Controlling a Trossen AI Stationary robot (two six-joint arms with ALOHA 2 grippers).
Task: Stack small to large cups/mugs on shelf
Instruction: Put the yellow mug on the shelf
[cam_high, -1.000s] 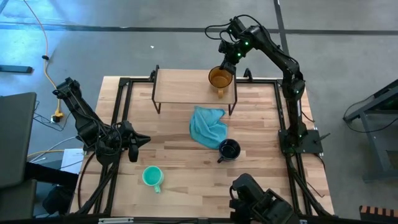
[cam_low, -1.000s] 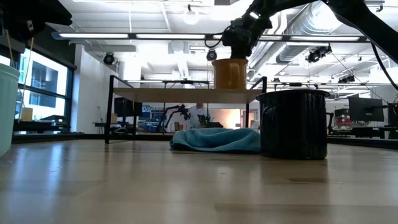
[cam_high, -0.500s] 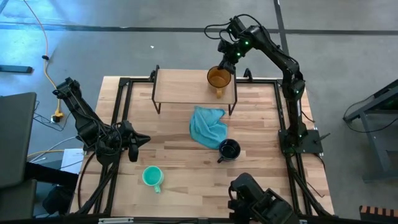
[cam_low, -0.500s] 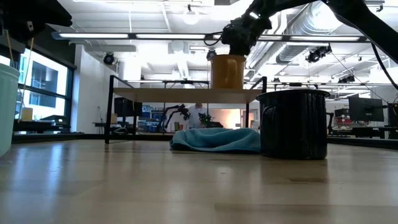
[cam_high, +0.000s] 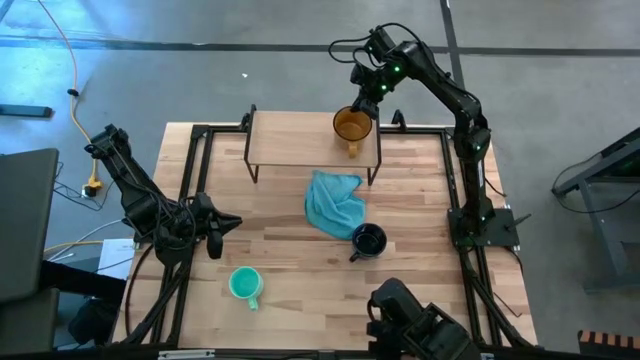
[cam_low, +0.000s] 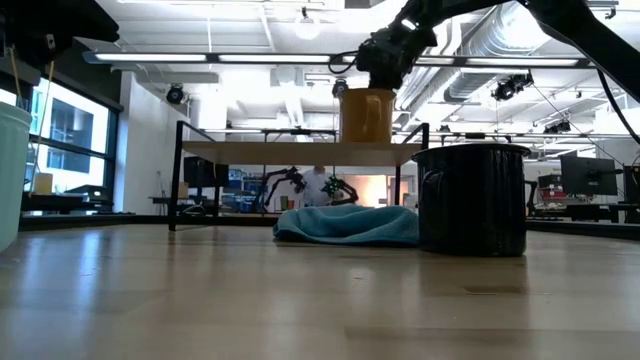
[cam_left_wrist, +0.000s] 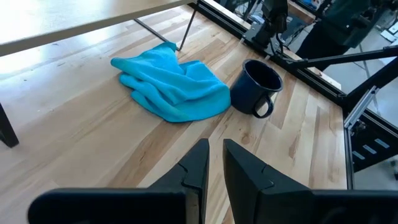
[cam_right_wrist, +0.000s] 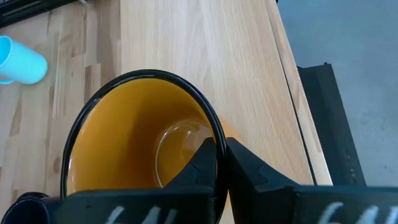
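The amber mug is upright over the right end of the shelf, handle toward the near side, and my right gripper is shut on it. It also shows in the low view and the right wrist view. The navy mug stands on the table's right middle, beside the blue cloth. Near the table's front left stands the teal mug. My left gripper hovers shut at the table's left, touching nothing. My right gripper holds the amber mug by its rim on the far right side, one finger inside the mug and one outside, pinching the wall. The fingers come from above, slanting down. The mug hangs upright, base at the shelf board; whether it touches, I cannot tell.
The shelf's left part is bare board. The cloth lies crumpled just in front of the shelf's right legs, with the navy mug close by. Black frame rails run along the table's left and right edges.
My right gripper has risen a little, taking the amber mug with it and shifting it slightly toward the table's left over the shelf. It has stayed shut on the rim.
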